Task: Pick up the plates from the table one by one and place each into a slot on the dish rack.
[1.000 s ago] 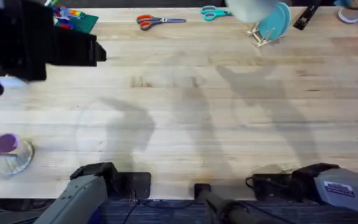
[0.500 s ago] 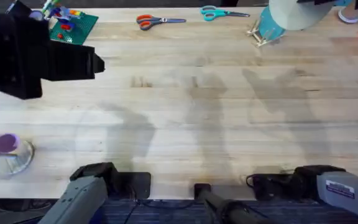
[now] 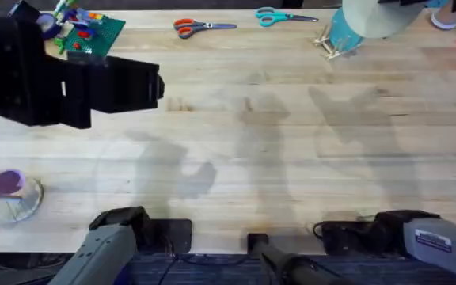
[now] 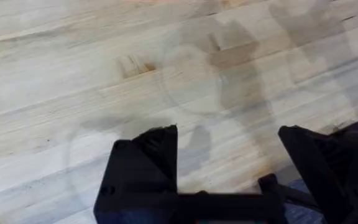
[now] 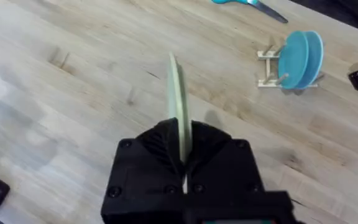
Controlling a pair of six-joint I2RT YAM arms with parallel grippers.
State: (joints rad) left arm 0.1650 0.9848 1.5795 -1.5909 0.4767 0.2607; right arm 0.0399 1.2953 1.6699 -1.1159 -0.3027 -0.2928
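A cream-yellow plate [image 5: 178,93] stands edge-on between the fingers of my right gripper [image 5: 180,134], which is shut on its rim. In the overhead view this plate [image 3: 374,17] hangs raised, just right of the dish rack [image 3: 329,46] at the table's far right. A teal plate [image 3: 343,33] stands upright in the rack's slots; the right wrist view shows the rack [image 5: 269,65] and teal plate [image 5: 300,59] some way beyond the held plate. My left gripper [image 4: 229,168] is open over bare table [image 4: 73,74], holding nothing; its arm [image 3: 70,83] looms dark at the far left.
Red-handled scissors [image 3: 200,28] and teal-handled scissors [image 3: 279,16] lie along the far edge. A green baseplate with bricks [image 3: 93,32] sits far left. A glass bowl [image 3: 22,202] stands near left. A black object [image 3: 390,24] lies right of the rack.
The left gripper has opened over the table. The right gripper carried the cream plate rightward past the rack a second ago and has held still since.
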